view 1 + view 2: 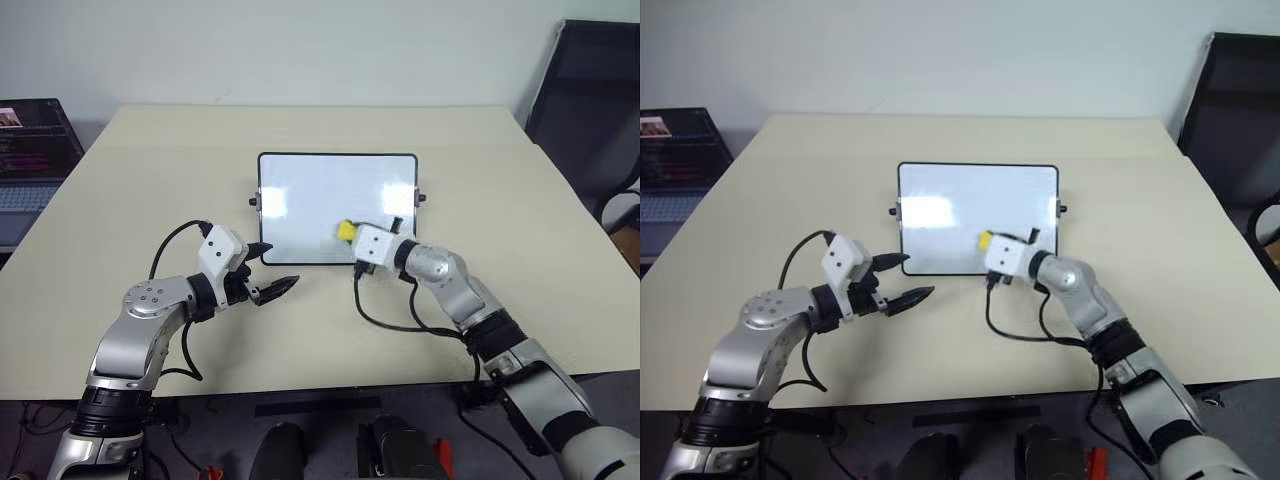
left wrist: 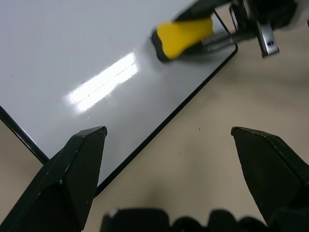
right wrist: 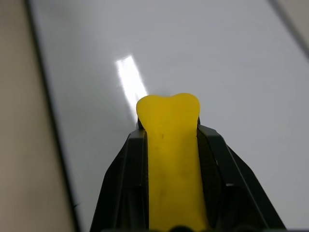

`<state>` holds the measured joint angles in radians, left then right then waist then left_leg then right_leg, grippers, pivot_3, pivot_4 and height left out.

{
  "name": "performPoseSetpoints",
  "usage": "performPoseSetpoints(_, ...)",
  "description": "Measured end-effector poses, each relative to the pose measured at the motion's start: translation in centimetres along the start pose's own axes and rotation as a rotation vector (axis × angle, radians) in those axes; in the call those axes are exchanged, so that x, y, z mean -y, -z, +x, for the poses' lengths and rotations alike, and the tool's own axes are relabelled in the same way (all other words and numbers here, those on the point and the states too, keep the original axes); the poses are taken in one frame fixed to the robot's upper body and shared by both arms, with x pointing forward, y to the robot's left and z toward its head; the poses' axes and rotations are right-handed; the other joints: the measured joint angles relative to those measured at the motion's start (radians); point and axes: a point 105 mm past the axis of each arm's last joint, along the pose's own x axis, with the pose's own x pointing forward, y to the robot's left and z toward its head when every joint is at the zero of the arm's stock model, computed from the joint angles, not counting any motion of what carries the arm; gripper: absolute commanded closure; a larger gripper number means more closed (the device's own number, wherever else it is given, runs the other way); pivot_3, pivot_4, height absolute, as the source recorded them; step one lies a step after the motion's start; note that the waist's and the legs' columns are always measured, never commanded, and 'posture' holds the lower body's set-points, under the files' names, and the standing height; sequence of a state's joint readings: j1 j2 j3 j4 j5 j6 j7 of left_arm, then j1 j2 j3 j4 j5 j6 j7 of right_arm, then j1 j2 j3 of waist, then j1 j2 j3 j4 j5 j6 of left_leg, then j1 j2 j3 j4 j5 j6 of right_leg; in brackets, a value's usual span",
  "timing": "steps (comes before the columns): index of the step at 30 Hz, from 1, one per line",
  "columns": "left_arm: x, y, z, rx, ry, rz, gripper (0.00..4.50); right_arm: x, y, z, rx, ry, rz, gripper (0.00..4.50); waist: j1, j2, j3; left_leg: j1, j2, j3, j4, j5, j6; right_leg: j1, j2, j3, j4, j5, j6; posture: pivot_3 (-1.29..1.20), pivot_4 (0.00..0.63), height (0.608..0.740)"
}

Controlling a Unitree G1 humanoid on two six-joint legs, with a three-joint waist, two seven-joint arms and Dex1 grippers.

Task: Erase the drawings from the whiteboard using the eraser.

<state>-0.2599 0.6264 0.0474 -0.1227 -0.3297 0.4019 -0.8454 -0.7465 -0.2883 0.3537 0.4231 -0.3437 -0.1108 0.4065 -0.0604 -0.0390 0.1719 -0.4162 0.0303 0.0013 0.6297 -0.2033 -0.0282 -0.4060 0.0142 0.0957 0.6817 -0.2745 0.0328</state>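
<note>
Left tool: two black, wedge-shaped fingers, matte, standing well apart with nothing between them; it sits over the bare worktop just off the lower left corner of the whiteboard.

Right tool: black angular fingers clamped together on the eraser, reaching in over the board's lower right part.

Eraser: small yellow block, smooth, its rounded end projecting past the fingertips; in the left wrist view a darker underside faces the board. It is held at the board's lower-centre area, at or just off the surface; contact cannot be told.

Whiteboard: flat rectangle, glossy white, thin black frame, rounded corners, a small black knob on each short side; stands propped up mid-worktop. A bright glare streak crosses it. No marks can be made out on the white.

Worktop: matte beige, smooth.
</note>
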Motion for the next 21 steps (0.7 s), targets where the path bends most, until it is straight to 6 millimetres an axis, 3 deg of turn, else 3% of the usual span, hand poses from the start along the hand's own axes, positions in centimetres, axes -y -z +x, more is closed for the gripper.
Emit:
performPoseSetpoints(3, 0.0, 0.0, 0.0, 0.001, 0.003, 0.001, 0.0, 4.1, -1.2, 0.3, 0.027, 0.15, -0.016, 3.5, 0.001, 0.0, 0.0, 0.0, 0.0, 0.0, -0.001, 0.0, 0.0, 0.0, 0.0, 0.0, -0.001, 0.0, 0.0, 0.0, 0.15, 0.74)
performPoseSetpoints(5, 0.1, 0.0, 0.0, 0.003, 0.006, 0.003, 0.0, 4.5, -1.1, 0.5, 0.015, 0.155, -0.022, 3.5, 0.001, -0.001, 0.0, 0.0, 0.0, 0.0, -0.001, -0.001, -0.001, 0.0, 0.0, -0.001, -0.001, 0.0, 0.0, 0.0, 0.15, 0.74)
performPoseSetpoints(9, 0.1, -0.1, 0.0, 0.009, 0.011, 0.009, 0.0, 0.7, 0.9, 0.4, -0.05, 0.01, -0.007, 3.5, 0.002, 0.0, 0.0, -0.001, 0.0, 0.001, -0.002, -0.001, -0.001, 0.0, 0.0, -0.001, -0.001, 0.0, 0.0, 0.0, 0.15, 0.74)
performPoseSetpoints(15, 0.1, 0.0, 0.0, 0.008, 0.012, 0.007, 0.0, -3.3, 1.2, -0.5, -0.052, -0.186, -0.032, 3.5, 0.001, 0.0, 0.0, 0.0, 0.0, 0.0, 0.0, -0.001, -0.001, 0.001, 0.0, -0.001, -0.001, 0.0, 0.0, 0.0, 0.15, 0.74)
performPoseSetpoints(18, 0.1, 0.0, 0.0, 0.007, 0.012, 0.007, 0.0, -4.2, 1.5, -1.0, -0.062, -0.228, -0.031, 3.5, 0.001, 0.0, 0.0, 0.001, 0.0, 0.0, 0.0, -0.001, -0.001, 0.001, 0.0, -0.001, 0.0, 0.0, 0.0, 0.0, 0.15, 0.74)
performPoseSetpoints(21, 0.1, 0.0, 0.0, 0.007, 0.013, 0.007, 0.0, -3.3, 1.2, -0.8, -0.045, -0.151, -0.035, 3.5, 0.001, 0.0, 0.0, 0.001, 0.0, 0.0, 0.0, -0.001, -0.001, 0.001, 0.0, 0.0, 0.0, 0.0, 0.0, 0.0, 0.15, 0.74)
